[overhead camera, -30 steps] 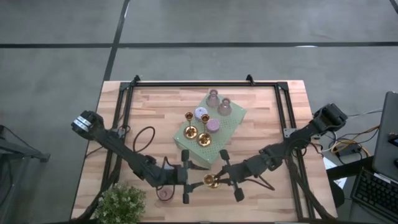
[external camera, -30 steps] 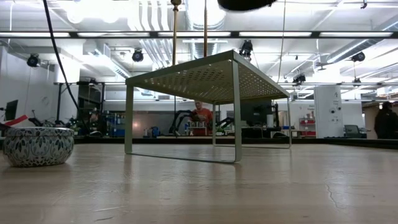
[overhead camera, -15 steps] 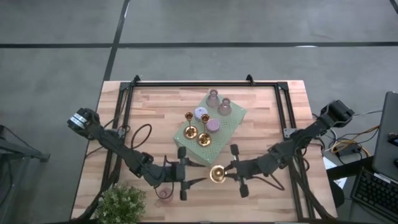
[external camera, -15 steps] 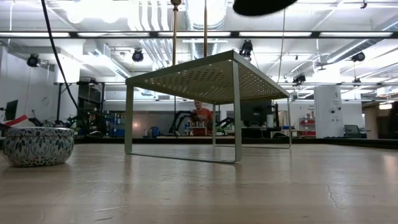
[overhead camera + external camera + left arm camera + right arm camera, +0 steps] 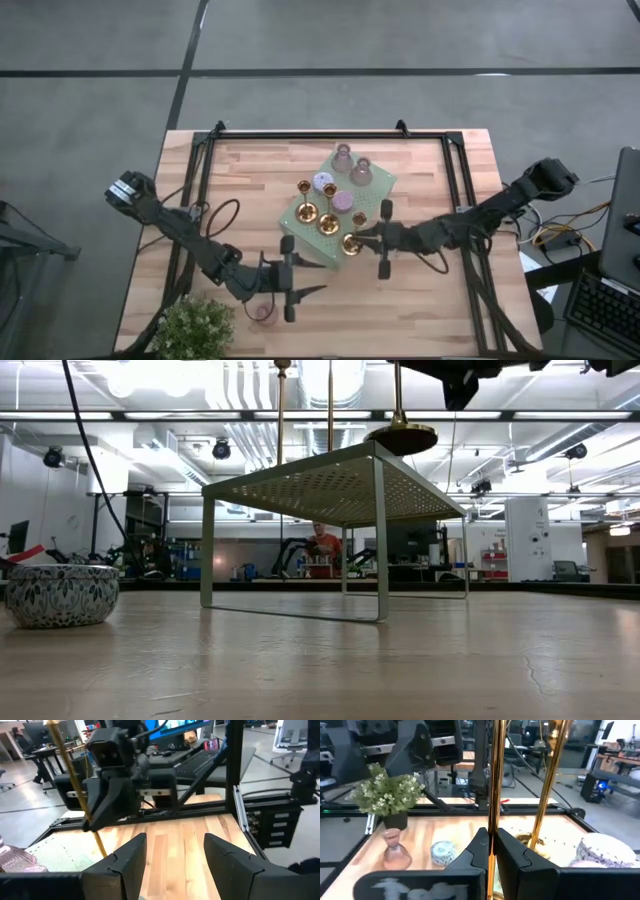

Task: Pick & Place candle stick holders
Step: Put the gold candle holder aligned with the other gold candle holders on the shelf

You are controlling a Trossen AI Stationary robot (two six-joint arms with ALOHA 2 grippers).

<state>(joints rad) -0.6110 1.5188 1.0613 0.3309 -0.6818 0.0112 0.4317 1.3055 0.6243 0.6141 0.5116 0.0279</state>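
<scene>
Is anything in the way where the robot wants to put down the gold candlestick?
Nothing sits directly under it. The right pincer holds the gold candlestick just above the near corner of the green perforated shelf. Two other gold candlesticks stand close beside that spot, so it could bump them.

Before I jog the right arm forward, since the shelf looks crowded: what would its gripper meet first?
Probably the nearest gold candlestick standing on the green shelf, just ahead of the right gripper and the candlestick it holds; depth is uncertain.

A robotics lab or workshop: bare ceiling ducts (image 5: 250,390) and strip lights (image 5: 150,416) run overhead, desks with monitors (image 5: 410,545) fill the far room, and a keyboard (image 5: 610,305) sits right of the wooden bench (image 5: 420,310).
</scene>
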